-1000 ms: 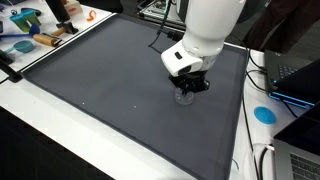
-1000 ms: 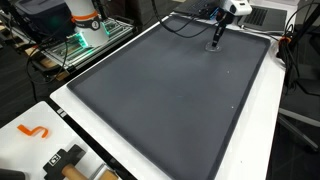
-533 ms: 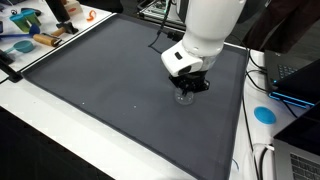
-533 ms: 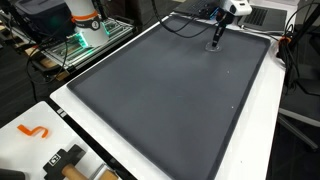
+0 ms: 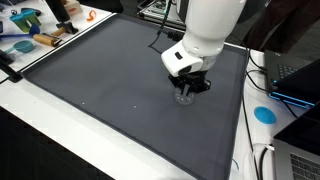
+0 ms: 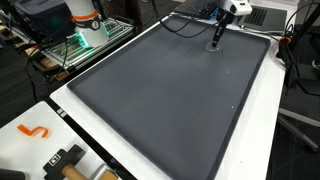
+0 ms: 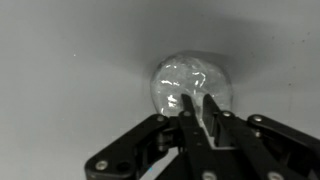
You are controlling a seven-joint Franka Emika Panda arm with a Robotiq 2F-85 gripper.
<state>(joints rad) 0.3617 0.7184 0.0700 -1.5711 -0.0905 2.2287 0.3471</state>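
A small clear glass cup [image 7: 172, 78] stands on the dark grey mat [image 5: 100, 80], seen from above in the wrist view. It shows as a faint clear shape [image 5: 183, 99] under the white arm in an exterior view. My gripper [image 7: 197, 110] is down on it, with the two black fingers nearly together over one side of its rim, both fingertips within its outline. In both exterior views the gripper [image 5: 186, 89] [image 6: 215, 42] sits low over the mat [image 6: 170, 90], partway in from the laptop-side edge. The cup shows as a small clear ring in the view from across the mat.
Tools and a blue item [image 5: 20, 45] lie on the white table beyond the mat's corner. A blue disc [image 5: 264, 114] and a laptop [image 5: 295, 85] are beside the mat. An orange hook [image 6: 35, 131] and a hammer-like tool [image 6: 65, 160] lie at the near table corner.
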